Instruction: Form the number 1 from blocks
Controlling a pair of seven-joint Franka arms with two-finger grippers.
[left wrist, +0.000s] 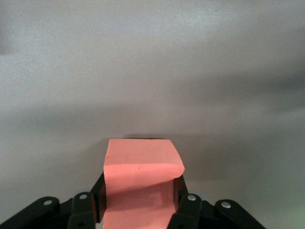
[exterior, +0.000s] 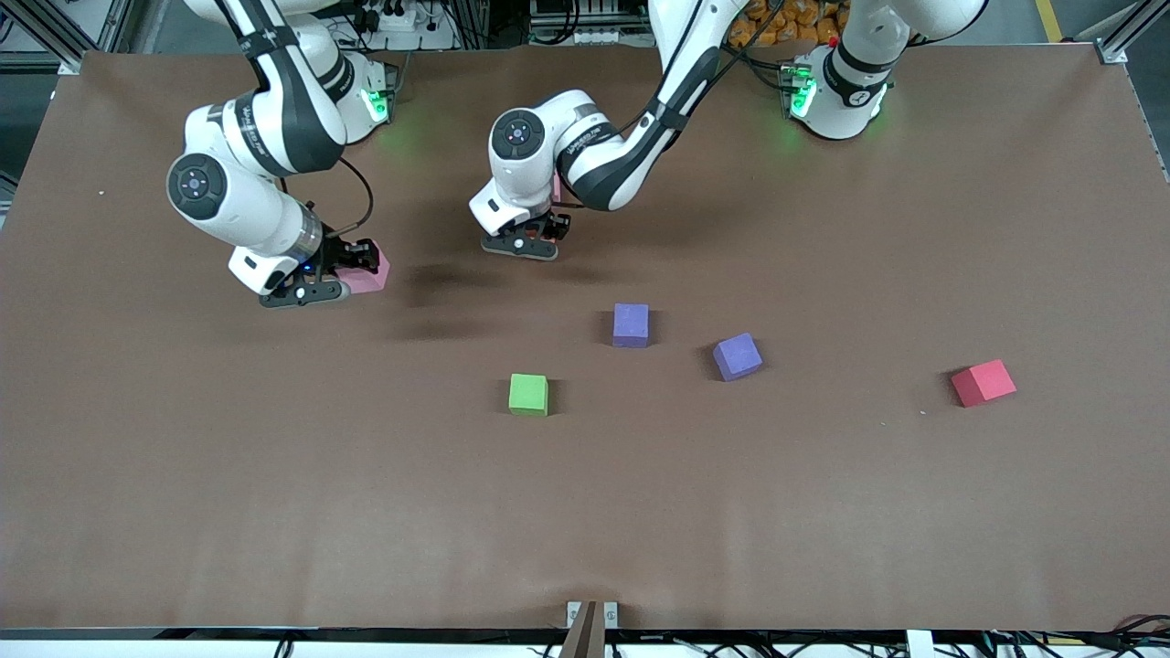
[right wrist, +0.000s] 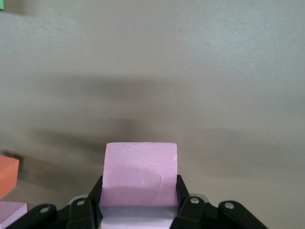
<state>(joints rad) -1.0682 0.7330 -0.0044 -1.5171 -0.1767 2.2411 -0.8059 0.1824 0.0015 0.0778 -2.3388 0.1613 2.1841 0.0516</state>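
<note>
We see the right gripper [exterior: 352, 274] clamping a pink block [exterior: 370, 271] well above the tabletop [exterior: 823, 512]; the left gripper [left wrist: 138, 202] clamps a salmon-pink block [left wrist: 140, 176] beside it. The green block [exterior: 528, 394], 2 purple blocks [exterior: 631, 324] and red block [exterior: 983, 383] lie nearer the front camera.

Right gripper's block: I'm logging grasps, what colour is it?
Pink; the block shows best in the right wrist view, clamped in the right gripper.
</note>
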